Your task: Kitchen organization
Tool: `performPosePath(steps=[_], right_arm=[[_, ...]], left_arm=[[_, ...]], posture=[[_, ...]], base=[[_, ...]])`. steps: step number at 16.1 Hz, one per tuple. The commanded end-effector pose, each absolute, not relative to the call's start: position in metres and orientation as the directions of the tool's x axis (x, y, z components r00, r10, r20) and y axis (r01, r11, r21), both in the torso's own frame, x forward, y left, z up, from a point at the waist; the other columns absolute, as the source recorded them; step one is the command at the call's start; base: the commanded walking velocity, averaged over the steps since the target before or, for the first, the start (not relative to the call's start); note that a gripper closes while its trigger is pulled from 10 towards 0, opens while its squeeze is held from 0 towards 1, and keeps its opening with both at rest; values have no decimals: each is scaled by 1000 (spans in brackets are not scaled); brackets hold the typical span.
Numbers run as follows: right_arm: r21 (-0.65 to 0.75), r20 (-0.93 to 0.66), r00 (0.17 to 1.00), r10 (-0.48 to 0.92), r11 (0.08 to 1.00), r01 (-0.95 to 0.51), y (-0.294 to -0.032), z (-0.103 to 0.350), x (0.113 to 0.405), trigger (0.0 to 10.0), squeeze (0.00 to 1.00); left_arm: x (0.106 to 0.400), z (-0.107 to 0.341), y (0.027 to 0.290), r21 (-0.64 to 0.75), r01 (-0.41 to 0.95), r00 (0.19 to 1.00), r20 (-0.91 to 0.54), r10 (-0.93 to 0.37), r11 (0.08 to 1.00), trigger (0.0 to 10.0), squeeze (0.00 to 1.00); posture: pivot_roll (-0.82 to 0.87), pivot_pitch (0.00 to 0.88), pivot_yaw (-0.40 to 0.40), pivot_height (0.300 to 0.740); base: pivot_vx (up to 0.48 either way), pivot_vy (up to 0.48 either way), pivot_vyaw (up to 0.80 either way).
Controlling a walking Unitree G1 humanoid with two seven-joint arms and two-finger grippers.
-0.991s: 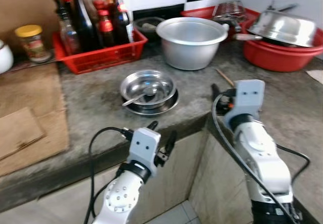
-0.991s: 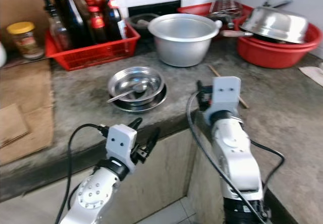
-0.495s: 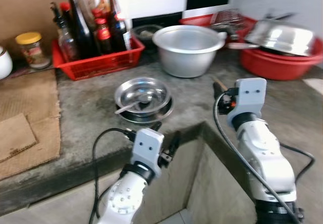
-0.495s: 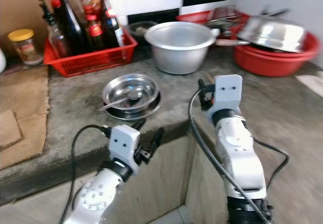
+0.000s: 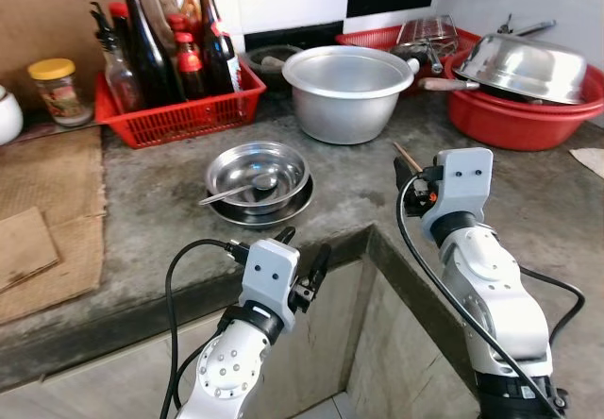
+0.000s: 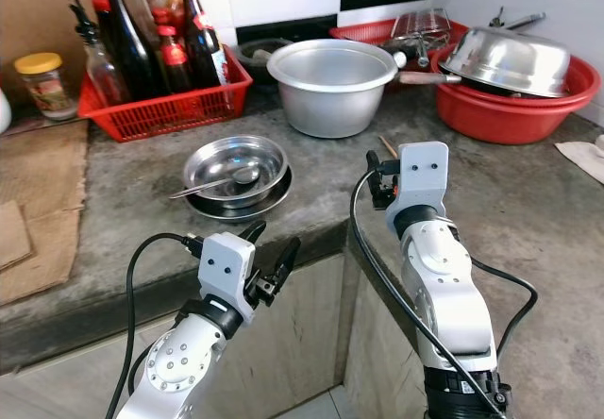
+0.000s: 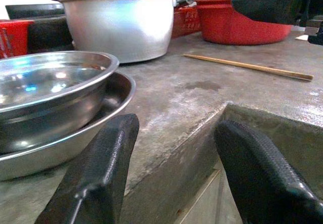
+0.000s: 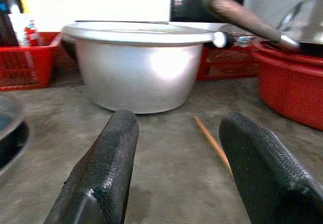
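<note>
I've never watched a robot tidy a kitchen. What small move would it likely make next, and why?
Probably ease the right gripper forward and down toward the chopstick. It hovers open over the counter with the stick lying loose just ahead between its fingers, while the left gripper sits at the counter's edge, facing the bowl.

Flattened cardboard (image 5: pixel 42 221) lies on the worktop's left; behind it, far left, stands what looks like a white teapot (image 5: pixel 9 114), cut off at the edge.

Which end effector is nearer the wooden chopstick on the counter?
Right. The right end effector hovers open just before the chopstick; the left end effector sits open at the counter edge, beside the steel bowl.
</note>
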State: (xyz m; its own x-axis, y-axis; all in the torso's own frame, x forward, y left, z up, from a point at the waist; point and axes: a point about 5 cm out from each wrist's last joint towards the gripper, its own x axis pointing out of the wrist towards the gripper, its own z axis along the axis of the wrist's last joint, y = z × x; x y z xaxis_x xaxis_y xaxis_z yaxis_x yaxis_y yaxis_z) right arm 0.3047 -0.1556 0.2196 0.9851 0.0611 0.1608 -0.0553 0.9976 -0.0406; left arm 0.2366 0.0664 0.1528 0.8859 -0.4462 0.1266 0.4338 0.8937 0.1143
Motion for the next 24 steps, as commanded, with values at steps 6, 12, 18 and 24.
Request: performPosePath(steps=[6, 12, 18, 24], right_arm=[[-48, 141, 983, 120, 992, -114, -152, 217, 305, 10000, 0], [-95, 133, 976, 174, 982, -162, -149, 222, 310, 10000, 0], [-94, 143, 973, 180, 981, -168, -150, 226, 311, 10000, 0], [-120, -40, 967, 252, 960, -255, -158, 222, 335, 10000, 0]], left_arm=[[228, 151, 61, 85, 496, 855, 121, -504, 864, 10000, 0], [229, 151, 62, 82, 480, 865, 120, -487, 873, 10000, 0], [231, 151, 65, 92, 463, 875, 114, -471, 882, 10000, 0], [229, 148, 64, 84, 476, 871, 94, -483, 875, 10000, 0]], posture=[[189, 84, -17, 740], [188, 95, -22, 740], [190, 98, -22, 740], [191, 110, -25, 740]], base=[[0, 0, -533], [0, -146, -664], [0, 0, -127], [0, 0, 0]])
